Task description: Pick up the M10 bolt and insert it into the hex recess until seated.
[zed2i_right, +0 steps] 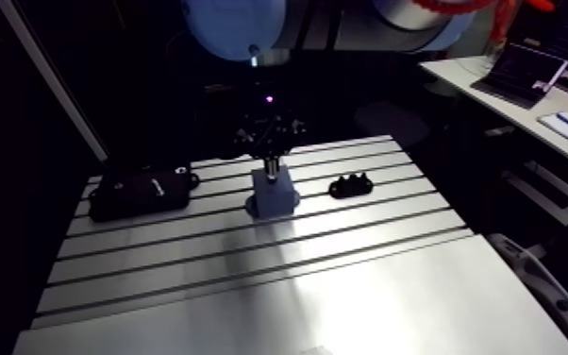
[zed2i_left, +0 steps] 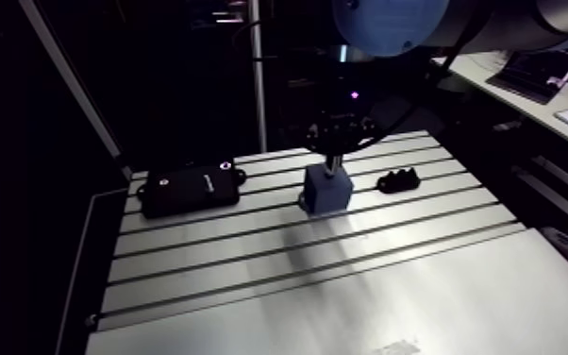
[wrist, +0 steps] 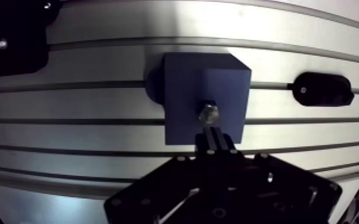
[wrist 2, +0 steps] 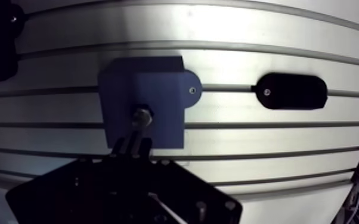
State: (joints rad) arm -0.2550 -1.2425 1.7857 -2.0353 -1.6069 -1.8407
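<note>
A blue block [wrist: 188,83] with a rounded base tab stands on the slotted aluminium table [zed2i_left: 344,274], in the middle of its far half. The metal M10 bolt [wrist: 209,112] stands upright at the block's top face, its lower end at the recess; how deep it sits is hidden. My gripper [wrist: 213,136] comes straight down over the block, its two narrow fingers [wrist 2: 135,143] close together and shut on the bolt's upper part. In the arm view the bolt [zed2i_right: 271,168] shows as a bright stub between the gripper [zed2i_left: 337,156] and the block [zed2i_left: 328,189].
A flat black box [zed2i_left: 192,187] lies on the table left of the block. A small black knobbed piece [zed2i_left: 401,179] is fixed in a slot to the right of it. The table's left edge [zed2i_left: 94,283] drops off into the dark.
</note>
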